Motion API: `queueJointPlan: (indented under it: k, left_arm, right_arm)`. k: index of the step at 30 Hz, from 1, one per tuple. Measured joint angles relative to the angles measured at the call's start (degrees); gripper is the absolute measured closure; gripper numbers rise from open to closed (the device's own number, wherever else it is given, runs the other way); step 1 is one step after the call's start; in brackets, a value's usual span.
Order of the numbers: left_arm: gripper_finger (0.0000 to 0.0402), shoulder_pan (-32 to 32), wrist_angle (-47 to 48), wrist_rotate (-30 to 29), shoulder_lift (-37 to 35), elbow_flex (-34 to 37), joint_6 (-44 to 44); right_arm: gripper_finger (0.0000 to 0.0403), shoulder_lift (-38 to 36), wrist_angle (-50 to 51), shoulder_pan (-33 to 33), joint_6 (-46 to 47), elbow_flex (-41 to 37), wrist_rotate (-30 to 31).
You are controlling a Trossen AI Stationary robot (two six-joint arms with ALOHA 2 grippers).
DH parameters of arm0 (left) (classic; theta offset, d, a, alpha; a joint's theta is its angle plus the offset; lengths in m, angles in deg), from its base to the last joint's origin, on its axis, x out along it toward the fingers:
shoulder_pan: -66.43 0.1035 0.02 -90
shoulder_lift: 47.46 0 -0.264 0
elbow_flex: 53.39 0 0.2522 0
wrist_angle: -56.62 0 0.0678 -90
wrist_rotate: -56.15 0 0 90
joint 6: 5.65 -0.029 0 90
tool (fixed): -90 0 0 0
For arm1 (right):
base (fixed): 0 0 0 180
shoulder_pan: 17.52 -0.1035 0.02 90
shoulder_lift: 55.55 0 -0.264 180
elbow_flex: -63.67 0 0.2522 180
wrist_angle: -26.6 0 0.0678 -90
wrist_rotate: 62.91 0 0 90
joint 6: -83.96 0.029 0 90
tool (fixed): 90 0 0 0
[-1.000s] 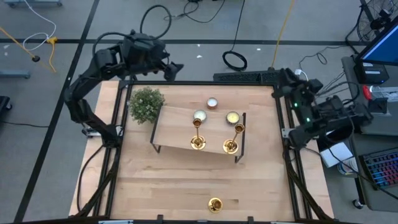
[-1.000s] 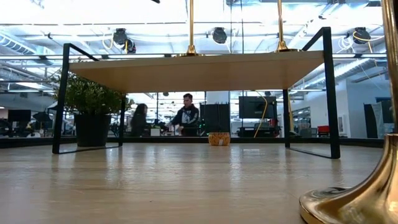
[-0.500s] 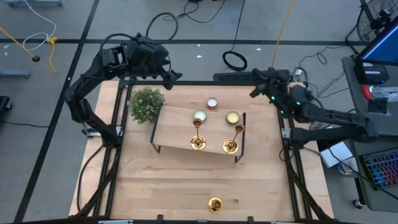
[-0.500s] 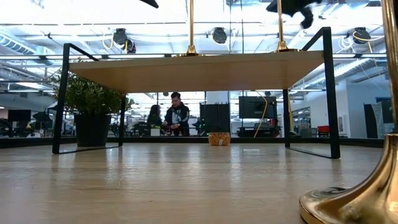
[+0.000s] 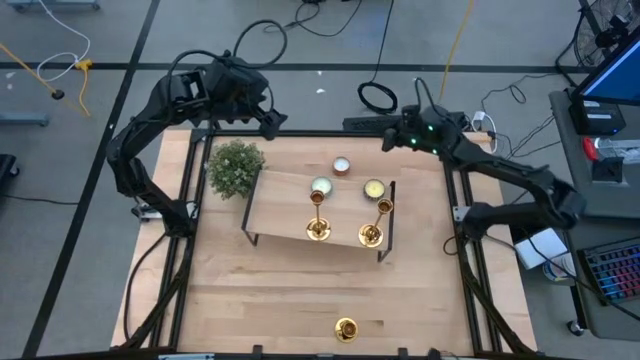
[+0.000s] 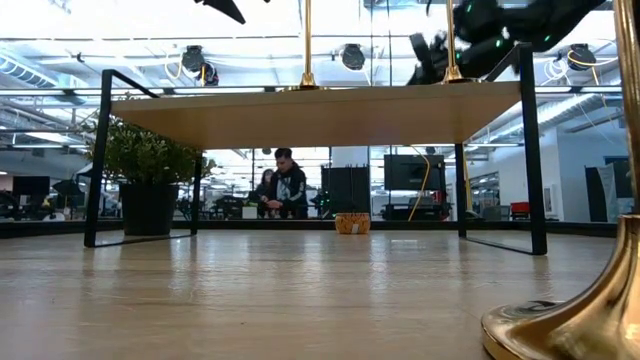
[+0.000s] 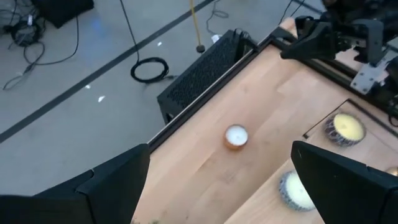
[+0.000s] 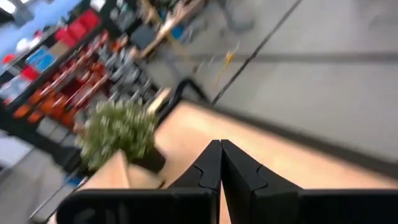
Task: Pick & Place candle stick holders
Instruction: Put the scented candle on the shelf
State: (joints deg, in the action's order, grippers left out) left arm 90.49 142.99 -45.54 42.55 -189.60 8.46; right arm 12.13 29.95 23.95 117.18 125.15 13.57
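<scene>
Approach step: right gripper pinched empty beyond the shelf, left gripper wide, empty; candle stick holders on and before the shelf; next, open, descend.

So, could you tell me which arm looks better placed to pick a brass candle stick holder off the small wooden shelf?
Probably the left: its hand is open above the table's far edge, while the right hand is shut. Yet the right stands closer to the brass candle stick holders.
</scene>
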Motion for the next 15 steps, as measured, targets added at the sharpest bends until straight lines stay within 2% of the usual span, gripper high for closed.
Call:
queueJointPlan:
  k: [5,9,15]
  left_arm:
    - [0.0005,0.0,0.7,-0.8,0.0,0.0,-0.1]
    - [0.0005,0.1,0.6,-0.8,0.0,0.0,-0.9]
    - [0.0005,1.1,0.5,-1.0,0.0,0.0,-1.2]
  right_arm:
    - [0.0401,6.0,1.8,3.6,1.0,0.9,-13.5]
    - [0.0402,10.3,3.9,4.7,0.6,3.6,-21.5]
    - [0.0402,16.7,12.5,4.7,-3.4,12.0,-26.1]
